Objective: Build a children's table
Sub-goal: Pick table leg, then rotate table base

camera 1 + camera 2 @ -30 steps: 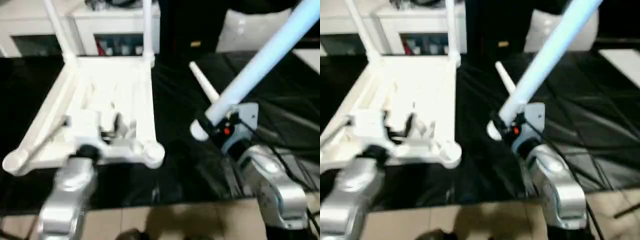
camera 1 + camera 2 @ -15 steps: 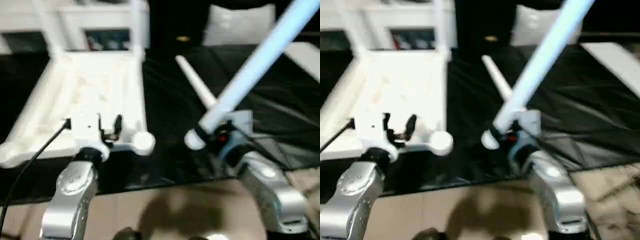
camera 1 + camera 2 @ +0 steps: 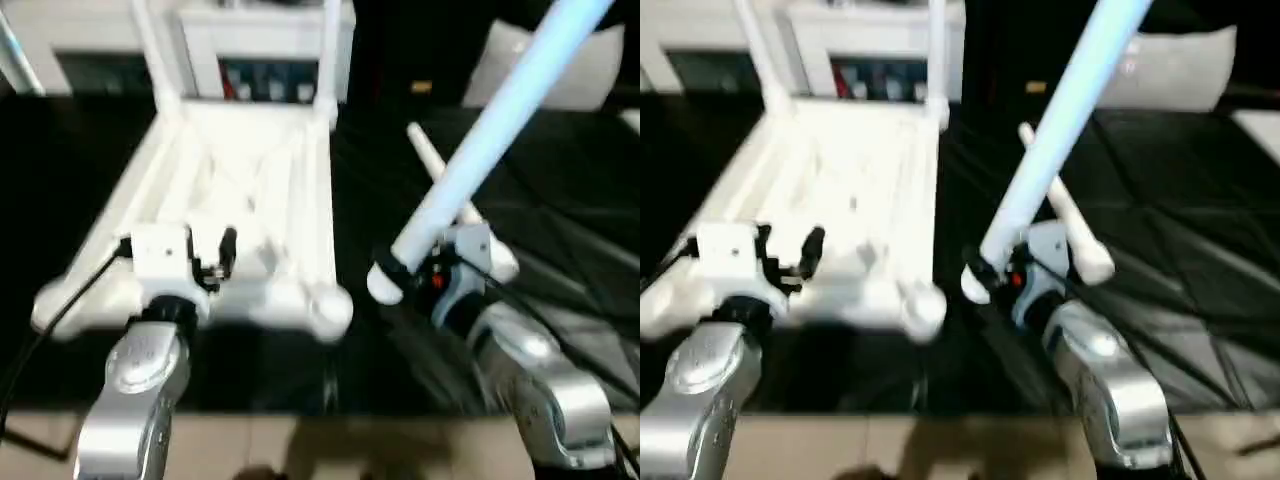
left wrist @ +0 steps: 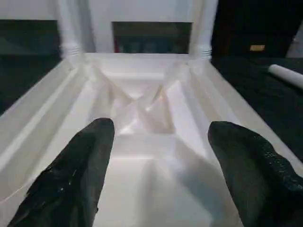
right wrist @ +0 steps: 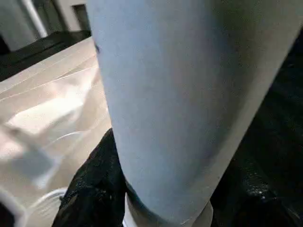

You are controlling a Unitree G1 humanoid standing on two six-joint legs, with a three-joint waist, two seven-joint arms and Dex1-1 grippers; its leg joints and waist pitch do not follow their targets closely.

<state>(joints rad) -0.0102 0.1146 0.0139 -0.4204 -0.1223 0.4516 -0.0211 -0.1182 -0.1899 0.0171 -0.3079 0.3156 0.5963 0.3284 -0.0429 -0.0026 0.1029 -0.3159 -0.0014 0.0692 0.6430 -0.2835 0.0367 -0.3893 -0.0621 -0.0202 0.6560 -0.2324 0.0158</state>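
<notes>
An upside-down white tabletop [image 3: 240, 190] lies on a black-covered table [image 3: 560, 180], ribbed underside facing up. Two legs [image 3: 325, 50] already stand upright in its far corner sockets, at roughly eleven and one o'clock from the tabletop's middle. The two near corner sockets [image 3: 330, 308], at about five and seven o'clock, look empty, so by my reading the build is about half finished, with two legs left to fit.

The right gripper [image 3: 425, 272] is clamped around the thick end of a third leg [image 3: 500, 110], which slants up and away toward one o'clock, its butt end hanging just off the tabletop's near right corner, not yet touching it. A fourth leg [image 3: 428, 158] lies loose on the black covering behind the held one, at about three o'clock from the tabletop.

The left gripper [image 4: 156, 165] hovers over the near edge of the tabletop with its black fingers [image 4: 78, 175] spread wide and nothing between them. Both silver forearms [image 3: 140, 400] reach forward from the near side, the right wrist angled inward toward the open corner. A white cabinet [image 3: 250, 40] stands behind the tabletop, at twelve o'clock.
</notes>
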